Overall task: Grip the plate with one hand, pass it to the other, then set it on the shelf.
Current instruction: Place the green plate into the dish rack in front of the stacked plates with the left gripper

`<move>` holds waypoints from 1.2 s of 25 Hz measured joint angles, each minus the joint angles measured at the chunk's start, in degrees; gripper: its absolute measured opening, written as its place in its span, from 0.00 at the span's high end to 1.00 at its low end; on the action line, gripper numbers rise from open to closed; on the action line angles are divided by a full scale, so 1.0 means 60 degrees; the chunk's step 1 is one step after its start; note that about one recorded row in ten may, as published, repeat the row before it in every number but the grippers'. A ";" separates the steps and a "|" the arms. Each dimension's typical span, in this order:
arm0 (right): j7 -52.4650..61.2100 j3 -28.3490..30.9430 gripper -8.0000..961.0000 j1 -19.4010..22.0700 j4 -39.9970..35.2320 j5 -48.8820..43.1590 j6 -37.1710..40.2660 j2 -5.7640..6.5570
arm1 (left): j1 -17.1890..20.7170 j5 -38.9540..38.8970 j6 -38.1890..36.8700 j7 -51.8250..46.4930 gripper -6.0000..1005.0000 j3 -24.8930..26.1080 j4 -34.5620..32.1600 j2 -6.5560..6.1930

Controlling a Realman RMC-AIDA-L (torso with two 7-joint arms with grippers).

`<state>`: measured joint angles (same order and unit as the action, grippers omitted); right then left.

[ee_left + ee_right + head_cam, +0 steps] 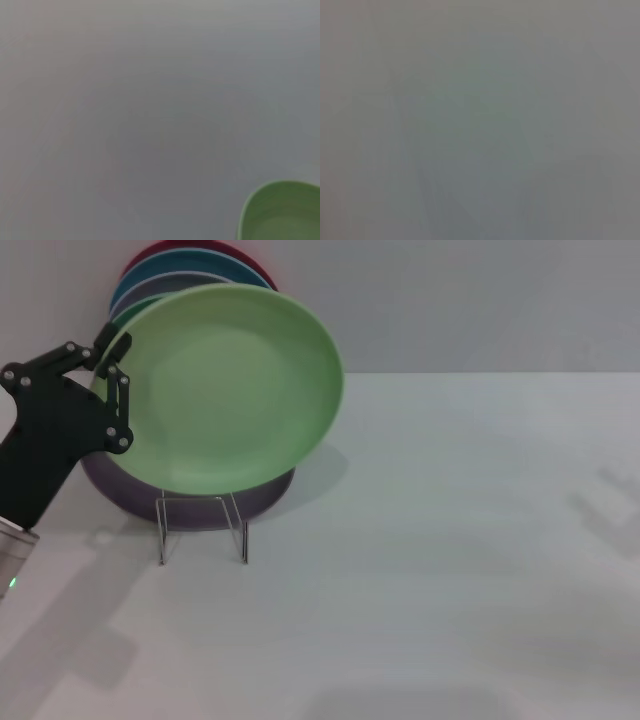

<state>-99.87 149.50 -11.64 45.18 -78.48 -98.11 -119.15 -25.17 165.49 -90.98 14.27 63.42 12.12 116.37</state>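
Note:
The light mint-green plate (pixel 225 385) is tilted up on edge, its face toward me, at the back left of the table. My left gripper (pixel 113 352) is shut on the plate's left rim. The plate's lower edge is just over the thin wire shelf (pixel 203 527); I cannot tell whether they touch. A part of the plate's rim also shows in the left wrist view (pixel 282 212). My right gripper is out of view; the right wrist view shows only a blank grey surface.
Several other plates stand behind the mint one: a lavender-purple plate (pixel 115 490) low down, and teal (pixel 165 270), red (pixel 190 248) and darker green (pixel 140 308) rims above it. The white table (pixel 450 570) stretches to the right and front.

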 joint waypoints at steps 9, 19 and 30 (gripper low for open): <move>-0.0175 -0.0091 0.22 -0.0040 0.0002 0.0000 -0.0252 -0.0005 | -0.0383 0.0011 -0.0217 0.0033 0.94 -0.0404 -0.0297 -0.0251; -0.0223 -0.0138 0.22 0.0003 0.0041 0.0015 -0.0487 -0.0005 | -0.0590 0.0017 -0.0214 0.0142 0.93 -0.0751 -0.0584 -0.0454; -0.0264 -0.0131 0.22 -0.0016 0.0051 0.0176 -0.0528 -0.0011 | -0.0627 -0.0004 0.0139 0.0935 0.92 -0.0422 -0.0879 -0.0157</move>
<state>-101.46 148.71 -11.73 45.49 -77.42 -101.28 -119.21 -28.94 165.47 -90.14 19.88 60.89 6.85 115.43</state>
